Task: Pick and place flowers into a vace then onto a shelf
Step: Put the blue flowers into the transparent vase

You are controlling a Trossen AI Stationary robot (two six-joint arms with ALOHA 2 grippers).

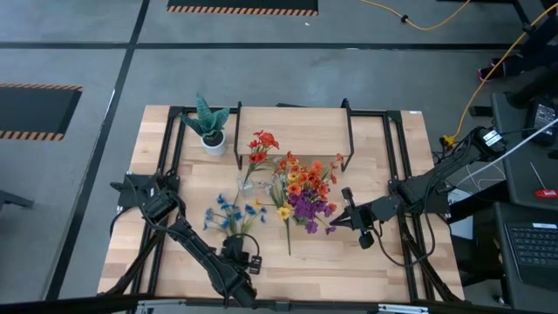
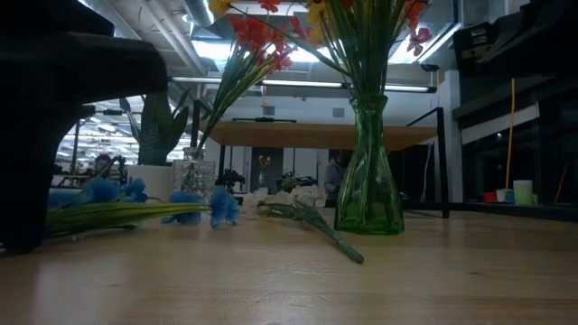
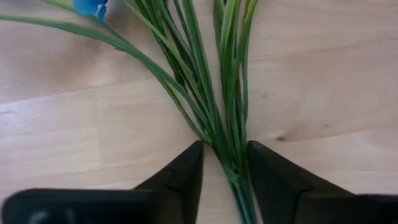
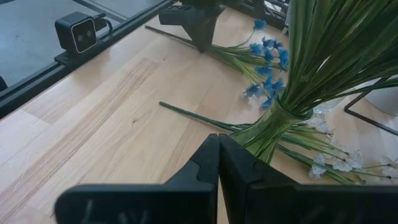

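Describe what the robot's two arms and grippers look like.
Both arms are dark, nearly black, jointed links with black cables trailing along them. The left gripper has two matte black wedge-shaped fingers tapering to narrow tips. The right gripper has the same black tapered fingers on a wide black bar. Faint light marks show on both.

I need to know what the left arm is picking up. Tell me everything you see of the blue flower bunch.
The blue flowers are a bunch of thin green stalks, plastic-looking, with small blue blooms. It lies flat on the table, blooms pointing toward the shelf. The left gripper straddles the gathered stalks about midway along, jaws close on either side.
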